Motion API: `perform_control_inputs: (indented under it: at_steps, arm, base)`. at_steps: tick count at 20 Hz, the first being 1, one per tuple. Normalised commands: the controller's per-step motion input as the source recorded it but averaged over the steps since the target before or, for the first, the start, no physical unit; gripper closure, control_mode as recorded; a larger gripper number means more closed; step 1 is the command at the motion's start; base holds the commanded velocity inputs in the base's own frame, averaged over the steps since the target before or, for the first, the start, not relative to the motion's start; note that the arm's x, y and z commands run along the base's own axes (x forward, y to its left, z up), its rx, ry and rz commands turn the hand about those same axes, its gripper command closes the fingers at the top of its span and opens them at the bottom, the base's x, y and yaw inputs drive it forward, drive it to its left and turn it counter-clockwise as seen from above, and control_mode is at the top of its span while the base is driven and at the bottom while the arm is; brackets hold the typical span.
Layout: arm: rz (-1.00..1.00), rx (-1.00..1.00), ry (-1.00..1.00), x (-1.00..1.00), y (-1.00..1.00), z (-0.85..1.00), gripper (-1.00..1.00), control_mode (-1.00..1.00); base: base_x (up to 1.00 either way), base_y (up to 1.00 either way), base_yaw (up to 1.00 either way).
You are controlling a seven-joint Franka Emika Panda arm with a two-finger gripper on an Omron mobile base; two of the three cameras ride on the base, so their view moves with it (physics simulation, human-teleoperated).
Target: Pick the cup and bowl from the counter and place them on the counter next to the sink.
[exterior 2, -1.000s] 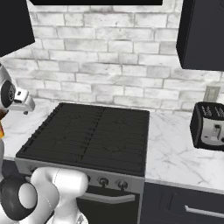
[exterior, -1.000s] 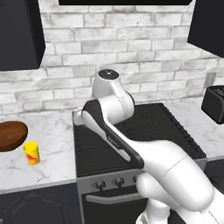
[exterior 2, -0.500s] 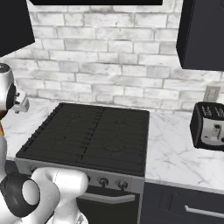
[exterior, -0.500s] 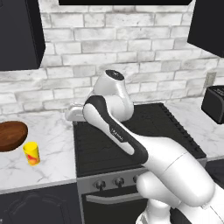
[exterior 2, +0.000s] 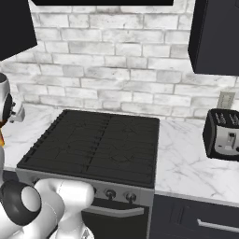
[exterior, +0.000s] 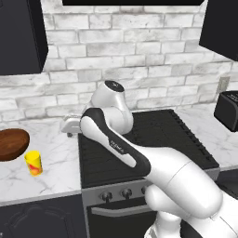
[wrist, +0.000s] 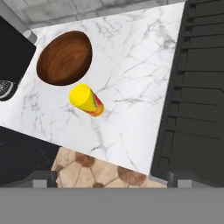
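Note:
The hand view looks down on the white marble counter (wrist: 140, 65). The wide brown bowl (wrist: 64, 57) lies on it, and the small yellow cup (wrist: 86, 100) stands just beside the bowl. My gripper (wrist: 113, 179) is open, its two fingertips (wrist: 41, 177) far apart, and it holds nothing. It hovers well above the counter, off to the side of the cup. In the left base view the hand (exterior: 69, 129) hangs over the counter by the stove's left edge, to the right of the bowl (exterior: 11, 144) and cup (exterior: 33, 162). A dark appliance stands beside the bowl.
The black stovetop (exterior: 148, 139) lies right of the counter and fills the right side of the hand view (wrist: 197, 87). A black toaster (exterior 2: 224, 135) stands on the far right counter. Brown floor tiles (wrist: 87, 168) show past the counter's front edge.
The arm has swung left, carrying the hand from the stove's left edge out over the counter toward the cup and bowl. The jaws stay wide open.

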Motion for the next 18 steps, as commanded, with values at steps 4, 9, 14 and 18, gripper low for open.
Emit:
perform_control_inputs:
  at_steps: [4, 9, 14, 18]
  arm:
    - [0.0, -0.03, 0.0, 0.15, 0.22, -0.03, -1.0, -1.0]
    - [-0.02, -0.07, 0.0, 0.21, 0.38, -0.02, -1.0, -1.0]
    - [-0.02, -0.06, 0.0, 0.13, 0.47, -0.01, -1.0, -1.0]
    - [0.0, -0.03, 0.0, 0.05, 0.35, 0.0, -1.0, -1.0]
  base:
    - [0.0, 0.0, 0.0]
    - [0.0, 0.0, 0.0]
    - [0.0, 0.0, 0.0]
    - [0.0, 0.0, 0.0]
